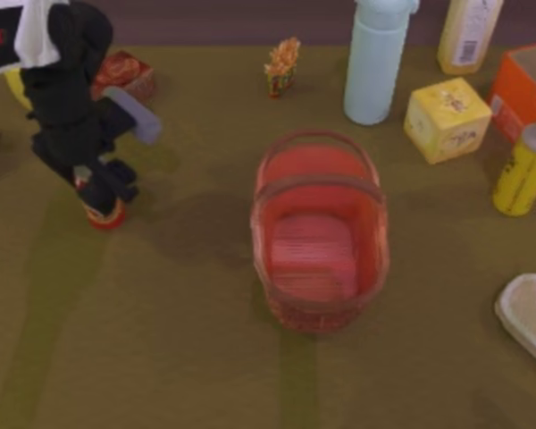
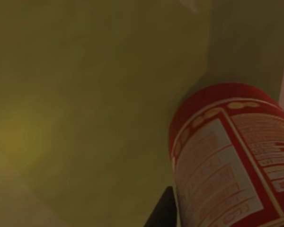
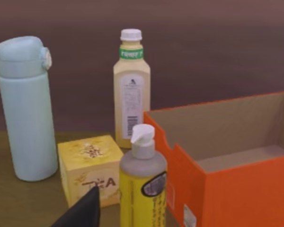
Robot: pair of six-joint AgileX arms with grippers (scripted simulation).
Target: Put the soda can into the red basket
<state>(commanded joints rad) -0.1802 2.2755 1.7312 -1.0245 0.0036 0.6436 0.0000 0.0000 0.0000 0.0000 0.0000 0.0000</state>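
Observation:
The soda can [image 1: 105, 214], red with white label print, stands at the table's left under my left gripper [image 1: 103, 197]. In the left wrist view the soda can [image 2: 227, 156] fills the space at the left gripper [image 2: 217, 215], and one dark finger [image 2: 164, 210] lies against its side, so the gripper is shut on it. The red basket [image 1: 319, 234], oval with two arched handles, stands empty at the table's middle, well to the right of the can. My right arm is outside the top view; a dark part of the right gripper [image 3: 83, 210] shows in its wrist view.
A red box [image 1: 125, 76] sits behind the left arm. A snack packet [image 1: 281, 67], pale blue flask [image 1: 375, 58], yellow tea box [image 1: 447, 119], cream bottle [image 1: 469, 31], orange box [image 1: 523, 89] and yellow pump bottle [image 1: 523, 170] stand along the back and right. A white object [image 1: 529, 313] lies at the right edge.

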